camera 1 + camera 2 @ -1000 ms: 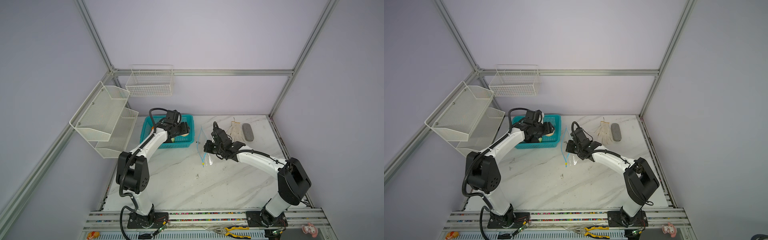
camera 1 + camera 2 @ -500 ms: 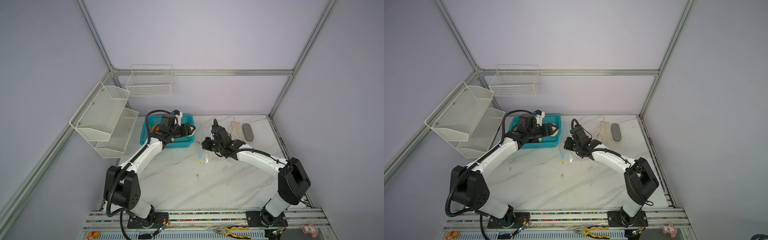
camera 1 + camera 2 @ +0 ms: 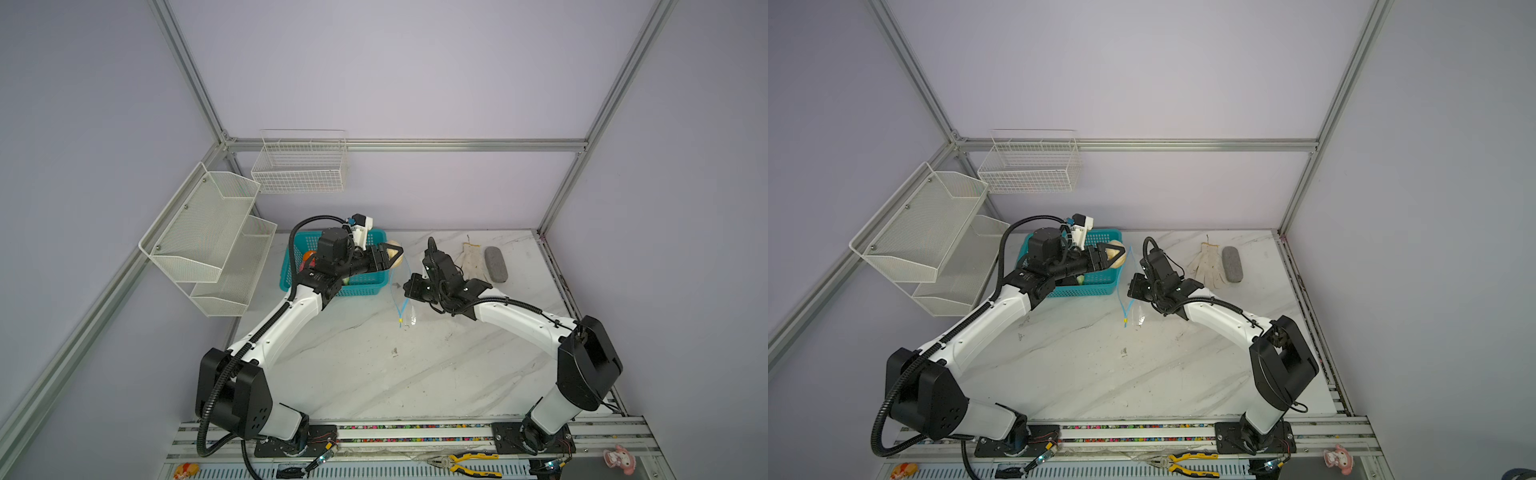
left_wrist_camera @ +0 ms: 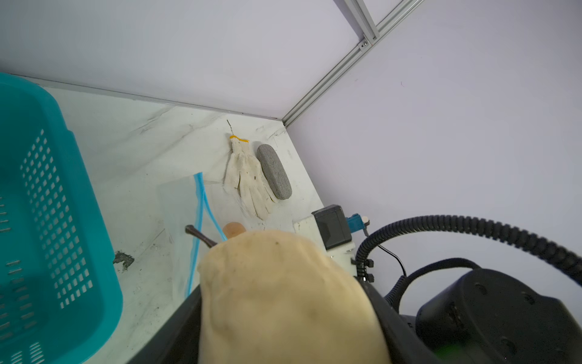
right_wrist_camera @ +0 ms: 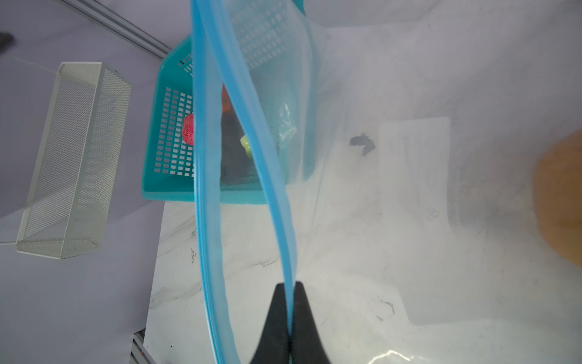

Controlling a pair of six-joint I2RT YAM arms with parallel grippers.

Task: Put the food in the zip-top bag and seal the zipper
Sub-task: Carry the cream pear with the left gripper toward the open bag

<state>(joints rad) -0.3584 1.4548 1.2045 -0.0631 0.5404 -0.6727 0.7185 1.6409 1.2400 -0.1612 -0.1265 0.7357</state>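
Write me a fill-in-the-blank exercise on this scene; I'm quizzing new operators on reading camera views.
1. The left gripper holds a toy food coloured ____.
2. The right gripper is shut on the blue ____ of the zip-top bag.
3. Beside the white glove lies an oblong object coloured ____.
Missing: cream; zipper; grey.

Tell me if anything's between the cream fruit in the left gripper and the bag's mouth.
Nothing visible does. The cream fruit in the left gripper is close beside the zip-top bag, whose zipper stands parted, one lip pinched by the right gripper.
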